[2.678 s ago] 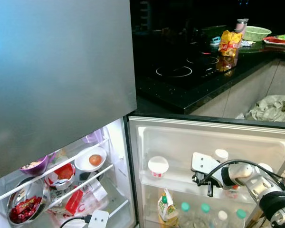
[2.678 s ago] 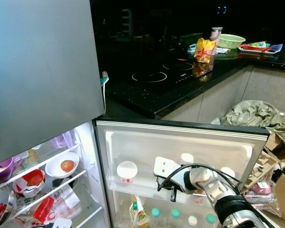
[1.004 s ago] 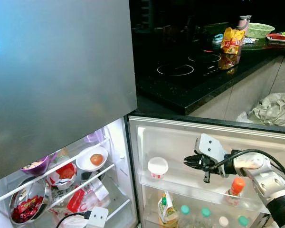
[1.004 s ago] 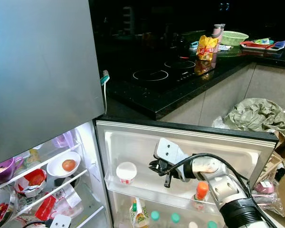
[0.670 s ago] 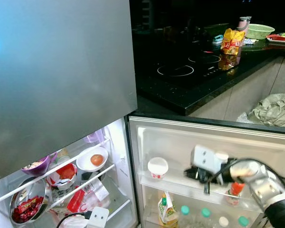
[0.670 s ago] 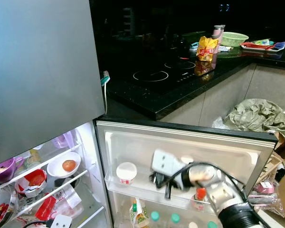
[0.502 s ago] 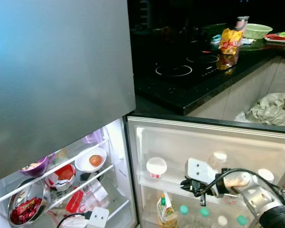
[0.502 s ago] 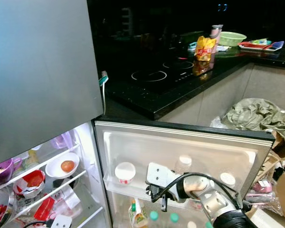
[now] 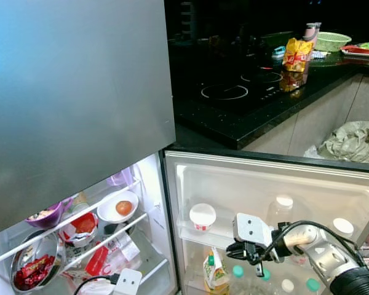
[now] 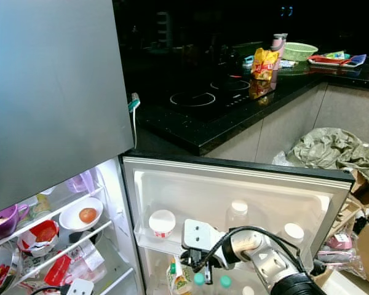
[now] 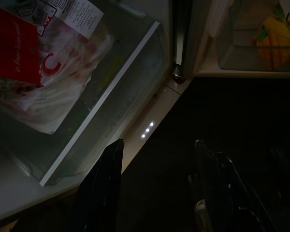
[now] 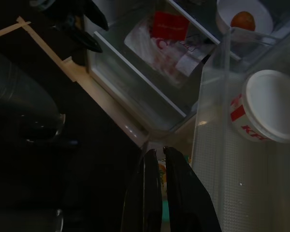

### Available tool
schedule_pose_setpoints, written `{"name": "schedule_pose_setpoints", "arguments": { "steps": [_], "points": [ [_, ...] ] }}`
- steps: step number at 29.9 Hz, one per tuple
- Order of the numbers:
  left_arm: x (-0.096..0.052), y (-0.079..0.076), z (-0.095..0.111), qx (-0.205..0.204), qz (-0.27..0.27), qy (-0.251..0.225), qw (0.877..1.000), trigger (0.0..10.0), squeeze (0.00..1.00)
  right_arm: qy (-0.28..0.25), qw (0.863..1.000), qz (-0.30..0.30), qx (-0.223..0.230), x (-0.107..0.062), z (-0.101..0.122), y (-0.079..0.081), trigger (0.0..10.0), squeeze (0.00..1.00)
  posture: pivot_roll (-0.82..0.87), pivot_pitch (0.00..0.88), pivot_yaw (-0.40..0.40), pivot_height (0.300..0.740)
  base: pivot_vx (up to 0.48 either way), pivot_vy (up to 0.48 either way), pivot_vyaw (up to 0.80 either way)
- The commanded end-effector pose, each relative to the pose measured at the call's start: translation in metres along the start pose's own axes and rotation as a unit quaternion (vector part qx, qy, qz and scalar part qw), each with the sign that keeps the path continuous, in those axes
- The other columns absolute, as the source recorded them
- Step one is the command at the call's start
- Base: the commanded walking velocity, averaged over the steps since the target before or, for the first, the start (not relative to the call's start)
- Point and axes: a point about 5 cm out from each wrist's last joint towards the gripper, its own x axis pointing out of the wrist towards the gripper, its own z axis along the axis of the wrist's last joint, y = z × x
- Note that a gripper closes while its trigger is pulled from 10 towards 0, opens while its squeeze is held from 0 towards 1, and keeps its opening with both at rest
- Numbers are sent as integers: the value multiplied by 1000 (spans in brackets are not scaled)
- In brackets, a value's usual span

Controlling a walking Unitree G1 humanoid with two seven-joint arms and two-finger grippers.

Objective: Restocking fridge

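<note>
The fridge door (image 9: 234, 184) stands open with its shelves facing me. My right gripper (image 9: 232, 252) is shut and holds nothing, low in front of the door shelves, its fingertips (image 12: 154, 153) pressed together. Beside it on the upper door shelf stand a white cup with red print (image 9: 202, 216) and a clear bottle with a white cap (image 9: 283, 209). A yellow juice pack (image 9: 214, 270) and green-capped bottles (image 10: 198, 278) fill the lower door shelf. My left gripper (image 11: 157, 145) hangs open near the fridge's bottom drawer.
Fridge shelves hold a white bowl with an orange fruit (image 9: 118, 208), a purple bowl (image 9: 46, 215), a metal bowl (image 9: 31, 267) and a red packet (image 11: 12, 48). A black hob counter (image 9: 234, 92) with a yellow snack bag (image 9: 297, 55) lies beyond. Crumpled cloth (image 9: 350, 141) sits right.
My right gripper has dropped down and to the left, from the upper door shelf to the front of the lower one. The orange-capped bottle seen a second ago is now behind the arm.
</note>
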Motion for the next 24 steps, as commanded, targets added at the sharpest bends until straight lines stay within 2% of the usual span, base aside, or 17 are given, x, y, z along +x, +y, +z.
{"name": "schedule_pose_setpoints", "arguments": {
  "steps": [1,5,9,11,12,13,17,18,19,20,23,24],
  "points": [
    [-1,-1,-4,2,-4,0,1000,10000,0,-24,998,-54,-3,-5,9,-14,10000,0,-69,28,47,740,0,0,0],
    [-1,-3,1,-1,-13,-17,1000,10000,0,-25,995,-100,8,-11,10,-28,10000,0,-70,28,49,740,0,0,0],
    [-1,-9,9,6,-42,-52,998,10000,0,41,991,-126,-19,-15,-6,-33,10000,0,-67,27,40,740,0,0,0],
    [-1,-10,13,13,-51,-68,996,10000,0,42,991,-126,-14,-15,-8,-33,10000,0,-67,27,40,740,0,0,0],
    [-4,-17,26,35,-91,-121,988,10000,0,44,991,-127,3,-13,-13,-32,10000,0,-66,30,40,740,0,0,0],
    [-4,-17,26,35,-91,-121,988,10000,0,44,991,-127,3,-13,-13,-32,10000,0,-66,30,40,740,0,0,0],
    [-10,-29,51,73,-160,-195,965,10000,0,65,990,-122,10,-6,-23,-28,10000,0,-60,38,37,740,0,0,0],
    [-10,-29,51,73,-160,-195,965,10000,0,65,990,-122,10,-6,-23,-28,10000,0,-60,38,37,740,0,0,0],
    [-14,-33,63,67,-192,-224,953,10000,0,71,991,-117,11,-2,-26,-26,10000,0,-59,40,36,740,0,0,0],
    [-14,-33,63,67,-192,-224,953,10000,0,71,991,-117,11,-2,-26,-26,10000,0,-59,40,36,740,0,0,0],
    [-20,-36,75,64,-221,-250,940,10000,0,77,991,-110,6,1,-27,-24,10000,0,-45,42,32,740,0,0,0],
    [-20,-36,75,64,-221,-250,940,10000,0,77,991,-110,6,1,-27,-24,10000,0,-45,42,32,740,0,0,0]
  ]
}}
